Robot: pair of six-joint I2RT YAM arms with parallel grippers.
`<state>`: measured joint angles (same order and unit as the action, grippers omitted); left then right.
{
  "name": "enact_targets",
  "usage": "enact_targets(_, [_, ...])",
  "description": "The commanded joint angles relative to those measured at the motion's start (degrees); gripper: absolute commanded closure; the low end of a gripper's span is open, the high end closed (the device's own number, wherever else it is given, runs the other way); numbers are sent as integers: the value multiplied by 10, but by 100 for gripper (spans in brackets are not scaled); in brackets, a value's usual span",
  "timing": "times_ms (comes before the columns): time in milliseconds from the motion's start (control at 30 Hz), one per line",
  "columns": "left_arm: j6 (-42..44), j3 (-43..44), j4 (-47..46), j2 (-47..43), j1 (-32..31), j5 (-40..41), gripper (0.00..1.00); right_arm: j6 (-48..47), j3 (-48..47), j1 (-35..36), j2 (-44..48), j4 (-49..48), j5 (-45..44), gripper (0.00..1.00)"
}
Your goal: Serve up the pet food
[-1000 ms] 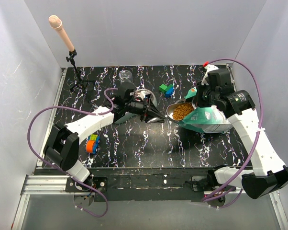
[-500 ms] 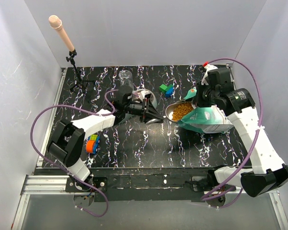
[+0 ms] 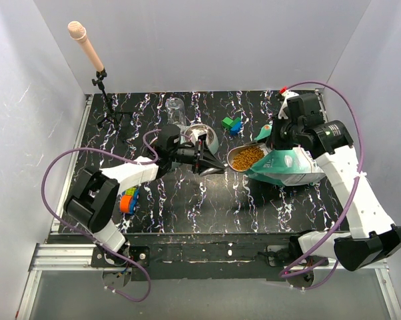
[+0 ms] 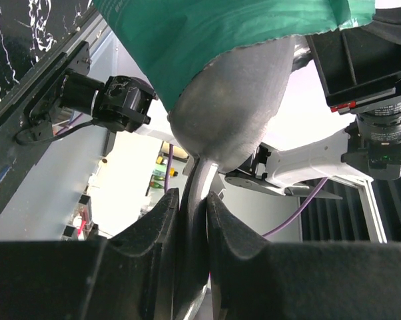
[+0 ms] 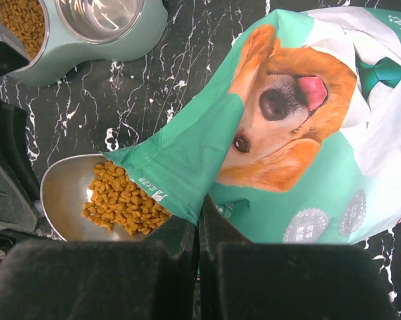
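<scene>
The pet food is a heap of orange-brown kibble in a metal scoop, just at the mouth of the teal-and-white dog bag. My left gripper is shut on the scoop's handle; the left wrist view shows the scoop's underside and my gripper on the handle. My right gripper is shut on the bag's open edge. In the right wrist view the gripper pinches the bag above the kibble in the scoop.
A teal double feeder lies beyond the scoop, one bowl holding kibble, the other bare; my left arm partly hides it in the top view. Green and blue blocks, a glass, a microphone stand and an orange-blue toy stand around.
My left gripper has drawn the filled scoop a little to the left and nearer, out from the bag's mouth. The right gripper keeps its hold on the bag.
</scene>
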<state>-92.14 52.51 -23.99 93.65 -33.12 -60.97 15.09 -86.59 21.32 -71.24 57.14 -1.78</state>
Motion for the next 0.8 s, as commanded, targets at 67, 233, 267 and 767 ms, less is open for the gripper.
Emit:
enact_targets(67, [106,15,182,-69,40,40,100,-8,-42,-15,6,-19,-40,99])
enact_targets(233, [95,39,165,-23,32,27,100,-8,-39,-15,8,-22,-40,99])
enact_targets(267, [107,38,183,-39,34,27,100,-9,-39,-15,9,-21,-42,99])
enact_targets(767, [14,-17,135,-132,73,24,100,-12,-18,-15,30,-19,-49,99])
